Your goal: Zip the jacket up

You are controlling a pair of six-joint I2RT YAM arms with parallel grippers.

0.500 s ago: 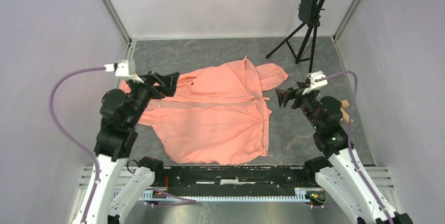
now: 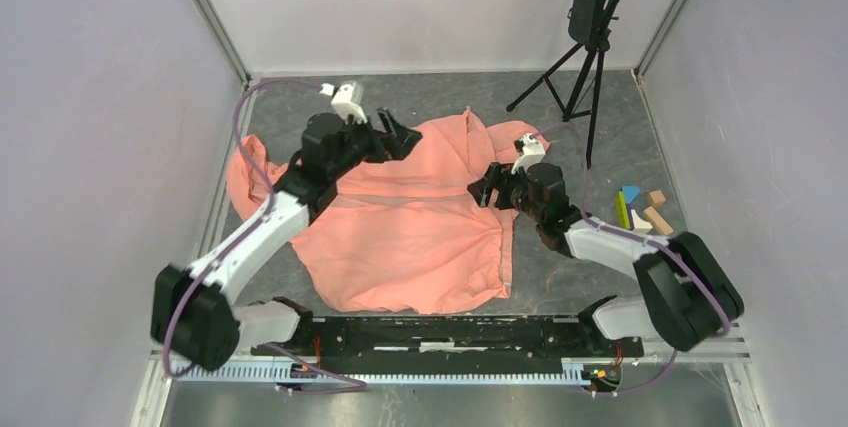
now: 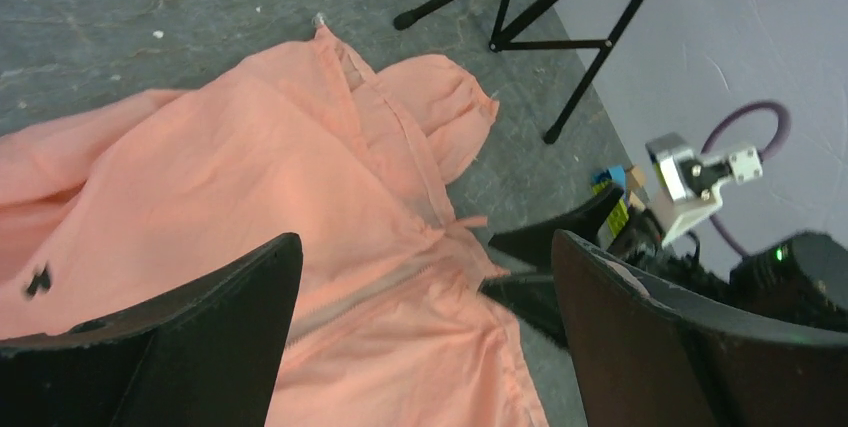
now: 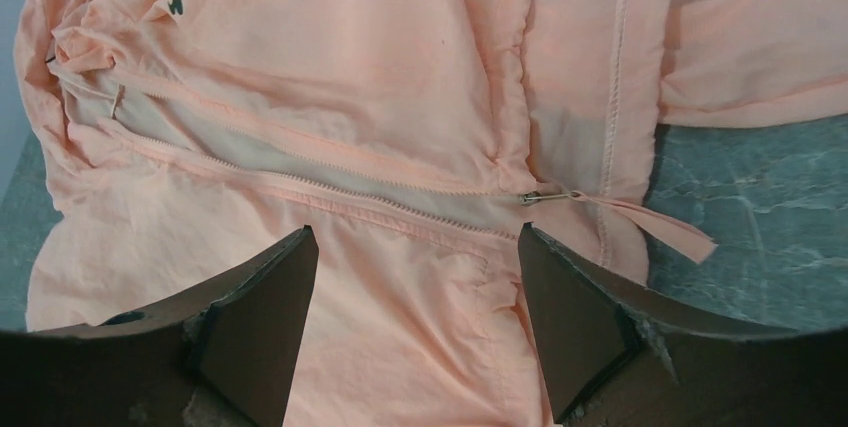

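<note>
The salmon-pink jacket (image 2: pixel 400 222) lies flat on the grey table with a sleeve (image 2: pixel 510 142) toward the back right. Its zipper (image 4: pixel 330 182) stands apart, pale lining showing between the tooth rows. The metal slider (image 4: pixel 530 197) sits at the hem end, its pink pull strip (image 4: pixel 665 225) trailing onto the table. My right gripper (image 4: pixel 418 231) hovers open just above the fabric beside the slider, holding nothing. My left gripper (image 2: pixel 400 137) hangs open over the jacket's far chest, empty, with the zipper (image 3: pixel 350 292) below its jaws.
A black tripod stand (image 2: pixel 585 67) rises at the back right. Coloured wooden blocks (image 2: pixel 640 212) lie right of the right arm. White walls close in on both sides. One sleeve (image 2: pixel 245 172) bunches at the left wall.
Both arms have reached in over the jacket. The left gripper moved right and farther back from the sleeve. The right gripper moved left to the zipper's end, uncovering the blocks.
</note>
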